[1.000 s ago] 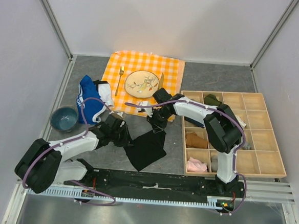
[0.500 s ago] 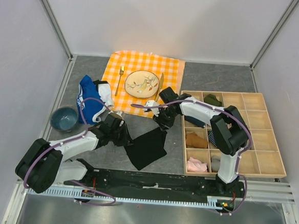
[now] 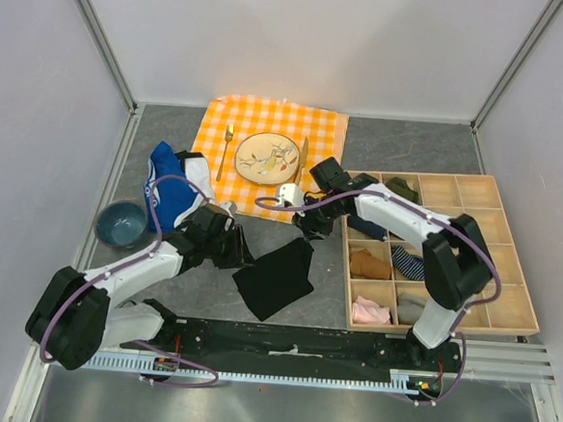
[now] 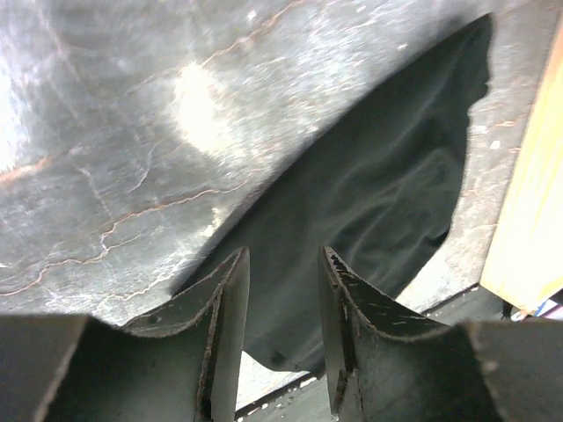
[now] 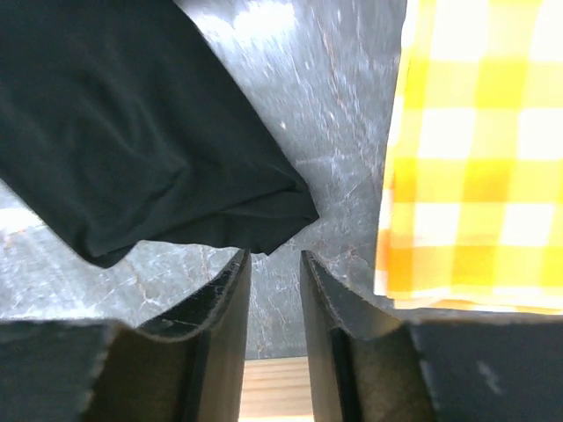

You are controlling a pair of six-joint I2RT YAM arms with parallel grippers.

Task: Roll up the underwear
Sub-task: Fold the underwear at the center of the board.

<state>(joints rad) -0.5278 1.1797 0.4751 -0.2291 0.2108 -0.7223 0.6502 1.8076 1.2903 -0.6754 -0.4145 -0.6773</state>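
The black underwear (image 3: pixel 275 278) lies flat on the grey table between my arms. My left gripper (image 3: pixel 243 257) is open at its left edge. In the left wrist view the fabric (image 4: pixel 378 193) spreads beyond the gripper (image 4: pixel 280 259), with nothing between the jaws. My right gripper (image 3: pixel 309 228) is just past the underwear's far corner. In the right wrist view that corner (image 5: pixel 264 220) lies just ahead of the gripper (image 5: pixel 274 259). Its jaws stand slightly apart with only table between them.
A wooden compartment tray (image 3: pixel 470 282) with small cloth items sits at the right. An orange checkered cloth (image 3: pixel 325 137) holds a plate (image 3: pixel 267 158), fork (image 3: pixel 226 149) and knife (image 3: pixel 303 155). A blue garment (image 3: pixel 169 195) and a bowl (image 3: pixel 121 223) are at the left.
The right gripper let go of the underwear's far corner and drew back to the right. The fabric settled flat. The left gripper shifted slightly away from the bases.
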